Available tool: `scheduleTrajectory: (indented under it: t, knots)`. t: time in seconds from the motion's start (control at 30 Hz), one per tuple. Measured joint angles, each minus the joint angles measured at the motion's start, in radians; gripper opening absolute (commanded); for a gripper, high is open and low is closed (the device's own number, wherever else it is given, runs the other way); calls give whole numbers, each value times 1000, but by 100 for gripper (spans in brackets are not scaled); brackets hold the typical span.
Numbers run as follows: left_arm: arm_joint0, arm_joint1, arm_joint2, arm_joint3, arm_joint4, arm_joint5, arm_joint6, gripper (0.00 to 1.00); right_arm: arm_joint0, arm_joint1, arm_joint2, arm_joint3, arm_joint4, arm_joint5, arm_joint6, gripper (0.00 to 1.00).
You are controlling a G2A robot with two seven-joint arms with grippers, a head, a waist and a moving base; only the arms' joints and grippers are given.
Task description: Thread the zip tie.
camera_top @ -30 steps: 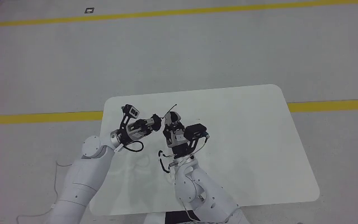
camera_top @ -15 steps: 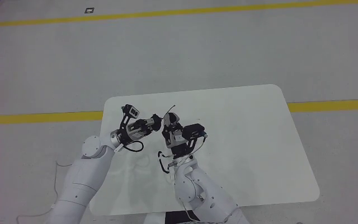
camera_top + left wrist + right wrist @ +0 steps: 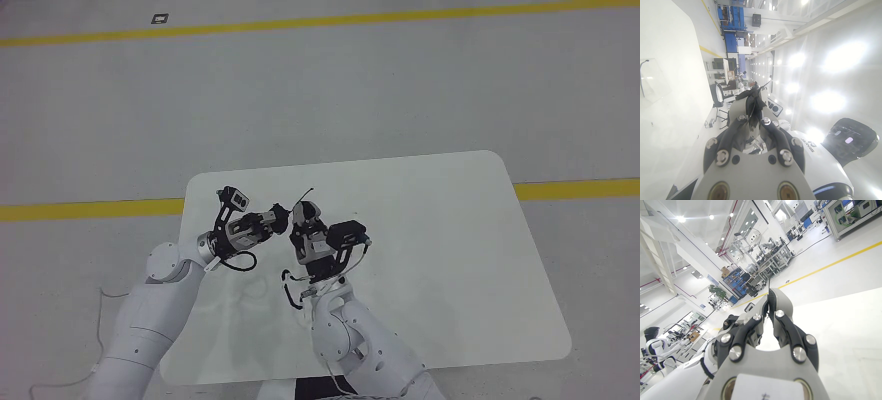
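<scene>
Here, left jaws and right jaws both clamp the zip tie (image 3: 769, 285), left at nine o'clock of right.

Left end effector (image 3: 753, 91), right (image 3: 769, 295), both pinched

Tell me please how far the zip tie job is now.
Done: the zip tie is picked up, off the table. In hand: left gripper and right gripper are both shut on it, tips close together. Left: I cannot see the tail in the head, so threading seems to remain.
</scene>
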Motion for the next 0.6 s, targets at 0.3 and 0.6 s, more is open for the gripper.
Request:
scheduleTrajectory:
  t: [0.3,0.6]
  knots:
    - [0,0,0,0,0,0,0,0,7,-3,-6,15,9,-1,13,0]
    - [0,0,0,0,0,0,0,0,4,-3,-1,7,2,3,6,0]
